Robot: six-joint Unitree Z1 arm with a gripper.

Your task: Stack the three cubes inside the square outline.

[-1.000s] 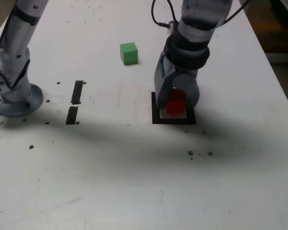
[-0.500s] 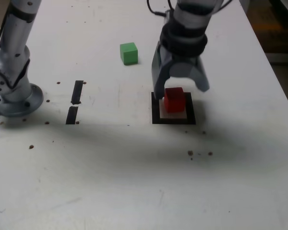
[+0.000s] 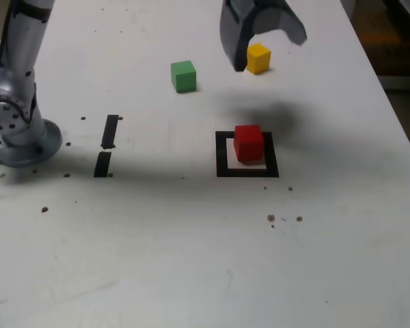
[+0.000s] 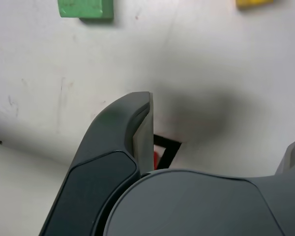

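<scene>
Now claw (image 3: 268,51) off red cube (image 3: 249,143).

We see white table (image 3: 191,260), scuffed, dotted with small dark specks. Two short black tape strips (image 3: 106,145) toward 9 o'clock. Soft broad shadows cross tabletop. Brownish floor (image 3: 396,41) past table edge at 2 o'clock.

A white worktop (image 3: 191,260) fills the view. Two short black tape strips (image 3: 106,145) lie end to end toward the exterior view's left. Small dark specks (image 3: 285,219) dot the surface.
</scene>
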